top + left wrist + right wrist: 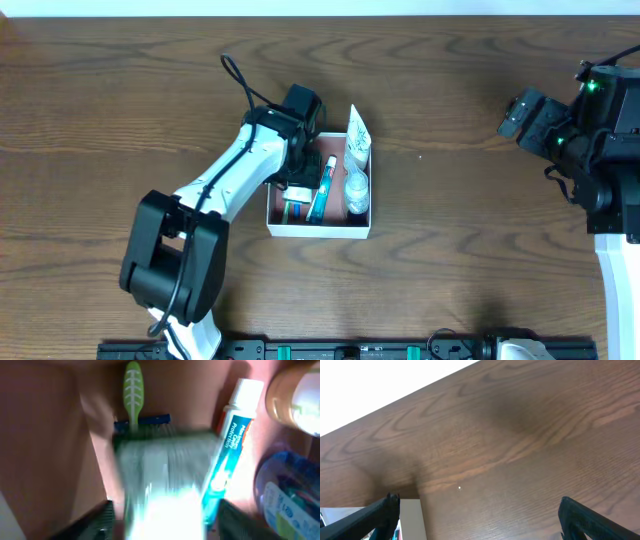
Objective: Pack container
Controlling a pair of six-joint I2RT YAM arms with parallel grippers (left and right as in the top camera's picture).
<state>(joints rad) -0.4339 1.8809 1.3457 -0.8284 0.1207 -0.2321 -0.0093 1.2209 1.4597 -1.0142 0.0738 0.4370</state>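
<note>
I see the container [318, 229] at mid-frame on the table [450, 260], holding a blue toothpaste [322, 190], a white tube [357, 133], a bottle [357, 192] and a green toothbrush [132, 390]. My left gripper [297, 190] sits down in its left half over a blurred pale packet [165, 485]; I cannot tell if it grips. My right gripper [479, 502] hangs spread and empty at upper right.

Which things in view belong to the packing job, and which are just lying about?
Job:
container
in it: toothpaste tube, white tube, clear bottle, green-handled tool
blurred packet between the left gripper fingers

Not in use:
wooden table
right gripper, open, nothing between its fingers
</note>
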